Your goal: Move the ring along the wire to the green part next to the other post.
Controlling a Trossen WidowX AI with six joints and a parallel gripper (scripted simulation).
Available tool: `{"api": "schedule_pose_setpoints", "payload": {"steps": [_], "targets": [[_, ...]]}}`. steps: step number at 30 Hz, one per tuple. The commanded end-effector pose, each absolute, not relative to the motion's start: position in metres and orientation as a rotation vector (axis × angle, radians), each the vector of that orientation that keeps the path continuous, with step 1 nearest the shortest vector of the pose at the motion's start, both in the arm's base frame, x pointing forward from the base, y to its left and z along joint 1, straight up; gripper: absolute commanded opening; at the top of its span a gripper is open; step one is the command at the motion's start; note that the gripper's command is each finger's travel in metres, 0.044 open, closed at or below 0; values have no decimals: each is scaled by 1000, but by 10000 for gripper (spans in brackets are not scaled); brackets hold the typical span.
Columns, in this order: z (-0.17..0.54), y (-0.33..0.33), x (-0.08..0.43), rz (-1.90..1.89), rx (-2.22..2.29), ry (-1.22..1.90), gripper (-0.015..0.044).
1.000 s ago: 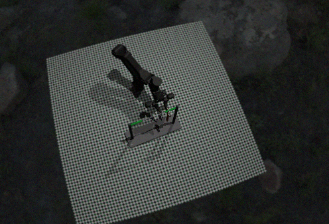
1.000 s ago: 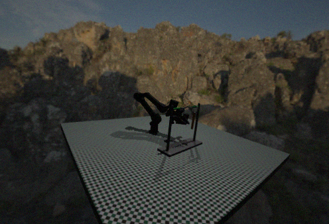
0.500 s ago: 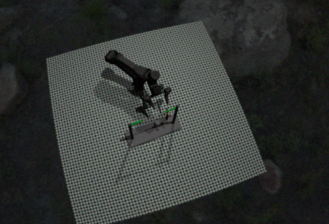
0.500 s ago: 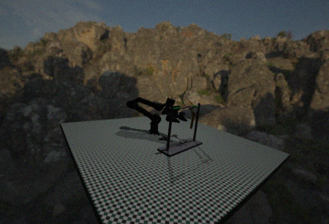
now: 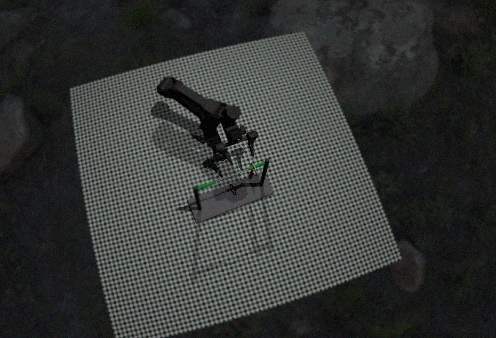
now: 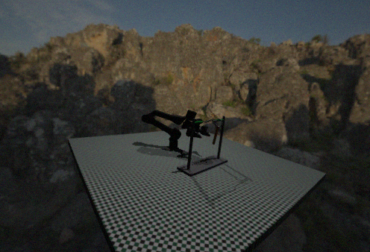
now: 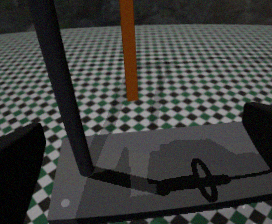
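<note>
The ring hangs on the green part of the wire next to the right-hand post, as seen in the top view. Its orange handle hangs down, slightly tilted in the exterior view. The other green part is bare beside the left-hand post. My gripper is open and empty, on the arm's side of the wire. In the wrist view the handle stands beyond the fingertips, apart from both. The thin grey wire is hard to make out.
The posts stand on a grey base plate on the checkered table top. Shadows of the ring and arm fall on the plate. The right-hand post rises just beyond the left finger in the wrist view.
</note>
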State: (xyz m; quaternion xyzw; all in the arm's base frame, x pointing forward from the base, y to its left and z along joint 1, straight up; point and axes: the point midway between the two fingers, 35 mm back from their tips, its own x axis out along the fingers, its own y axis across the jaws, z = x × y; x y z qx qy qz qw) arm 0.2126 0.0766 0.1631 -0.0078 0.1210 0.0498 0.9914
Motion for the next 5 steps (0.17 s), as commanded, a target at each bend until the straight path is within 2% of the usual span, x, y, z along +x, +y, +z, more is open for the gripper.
{"api": "schedule_pose_setpoints", "payload": {"steps": [1,5], "targets": [[166,76,212,98,-8,236,440],[166,76,212,98,-8,236,440]]}}
